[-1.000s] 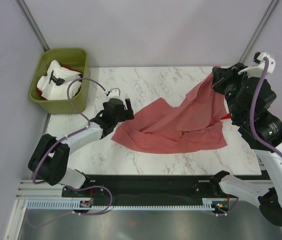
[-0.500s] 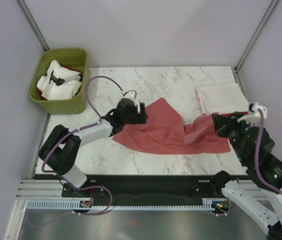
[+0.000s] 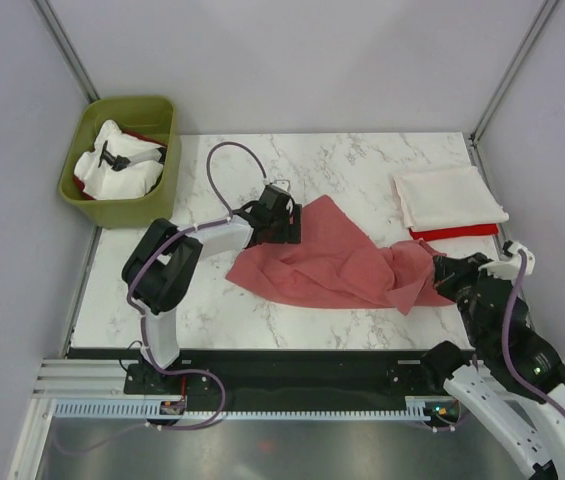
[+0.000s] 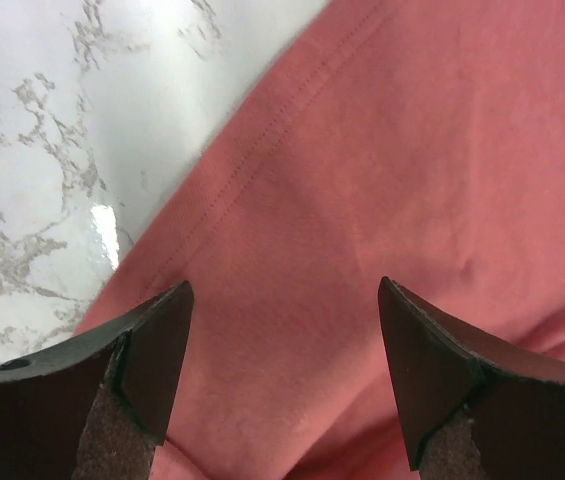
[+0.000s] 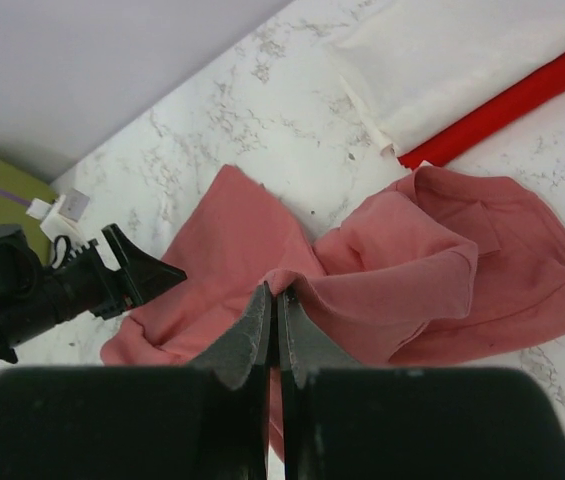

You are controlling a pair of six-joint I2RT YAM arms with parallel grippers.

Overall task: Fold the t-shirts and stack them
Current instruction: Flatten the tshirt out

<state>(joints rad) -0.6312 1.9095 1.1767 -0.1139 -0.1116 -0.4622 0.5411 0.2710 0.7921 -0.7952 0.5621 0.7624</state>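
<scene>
Fabric of salmon shirt is pinched by right fingers; left fingers gape above it.

Overhead camera looks down from afar; both wrist cameras sit close, facing down, and all share the salmon shirt.

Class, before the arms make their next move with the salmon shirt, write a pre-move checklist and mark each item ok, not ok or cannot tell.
1. Hold: right gripper shut on the salmon shirt: ok.
2. Position: left gripper open above the shirt's hemmed edge: ok.
3. Second hold: left gripper pinching cloth: not ok, its jaws stand apart.
4. Lay: salmon shirt spread flat: not ok, bunched near the right gripper.
5. Stack: cream shirt folded on top of the bright red shirt: ok.
6. Clearance: salmon shirt apart from that stack: cannot tell.
</scene>
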